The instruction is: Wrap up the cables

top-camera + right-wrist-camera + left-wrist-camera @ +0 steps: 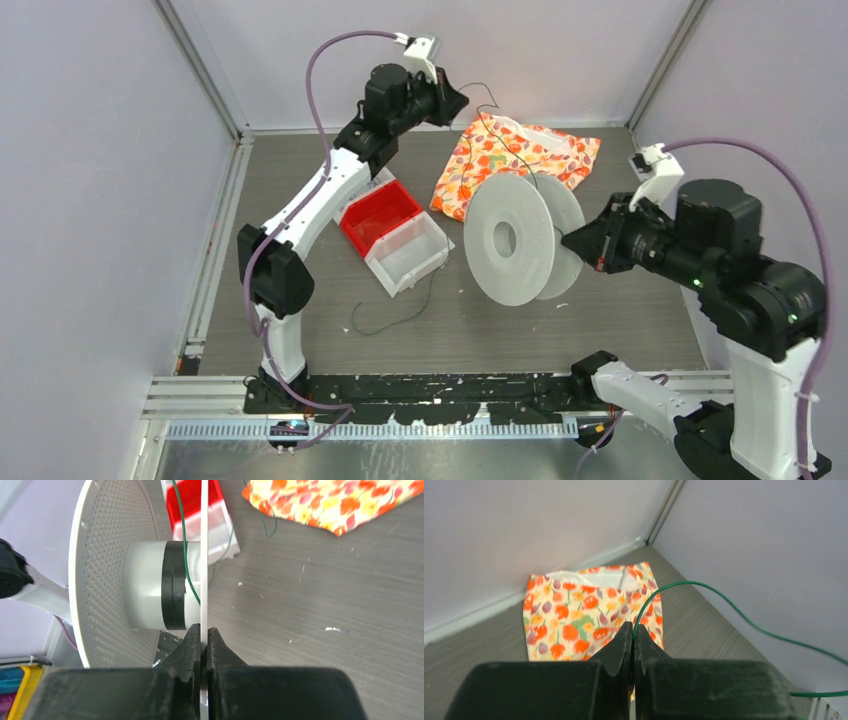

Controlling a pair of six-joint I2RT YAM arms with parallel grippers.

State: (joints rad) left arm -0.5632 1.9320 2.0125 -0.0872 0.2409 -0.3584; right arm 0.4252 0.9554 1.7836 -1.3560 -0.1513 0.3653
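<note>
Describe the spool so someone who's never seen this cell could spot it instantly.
Middle of the table, right of the red bin and clear bin, on the near side of the floral cloth, the spool is held on edge, its rim pinched by the right gripper. It's the only round thing: two white perforated discs on a black-banded hub.

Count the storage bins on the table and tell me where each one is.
3. The red bin sits left of the spool; a white bin is pressed against its nearer side. Another white bin sits at the red bin's far side, partly hidden by the left arm.
</note>
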